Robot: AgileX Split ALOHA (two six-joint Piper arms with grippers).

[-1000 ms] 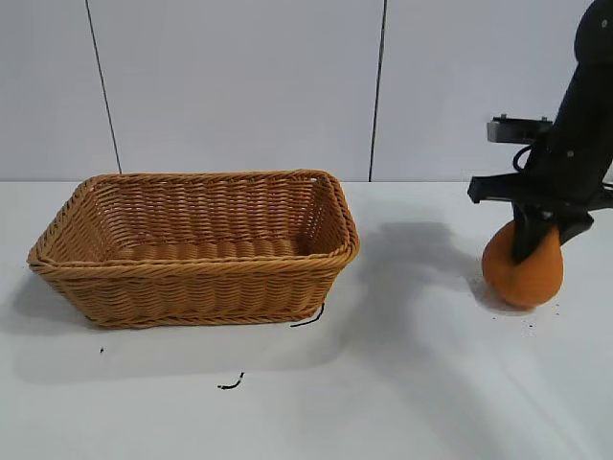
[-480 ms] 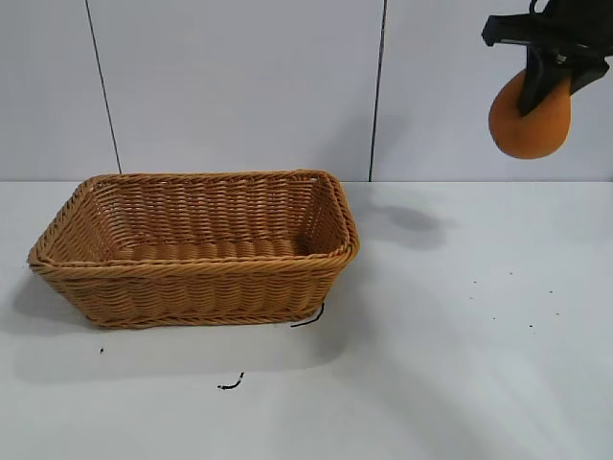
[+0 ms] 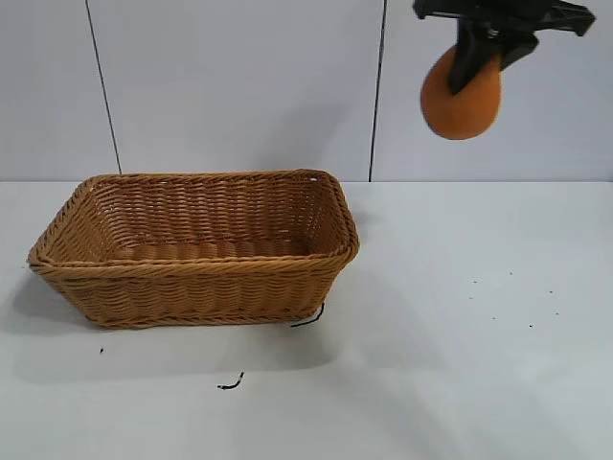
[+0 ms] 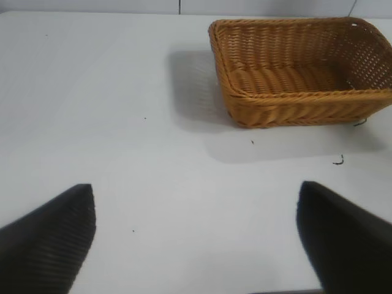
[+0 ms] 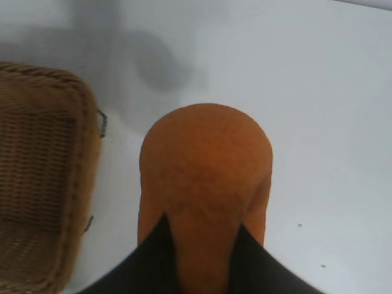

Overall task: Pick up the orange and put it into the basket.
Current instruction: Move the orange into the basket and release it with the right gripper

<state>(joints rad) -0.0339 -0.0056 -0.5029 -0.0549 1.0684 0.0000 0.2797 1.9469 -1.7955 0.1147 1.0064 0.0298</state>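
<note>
My right gripper is shut on the orange and holds it high in the air, above the table and to the right of the basket. In the right wrist view the orange hangs between my two black fingers, with the basket's end off to one side below. The wicker basket stands empty on the table's left half. My left gripper is open and empty over bare table, with the basket farther off.
The white table has small dark specks at the right and two short black scraps in front of the basket. A white panelled wall stands behind.
My right gripper has lifted the orange off the table at the right, raised it high, and now carries it leftward toward the basket.
</note>
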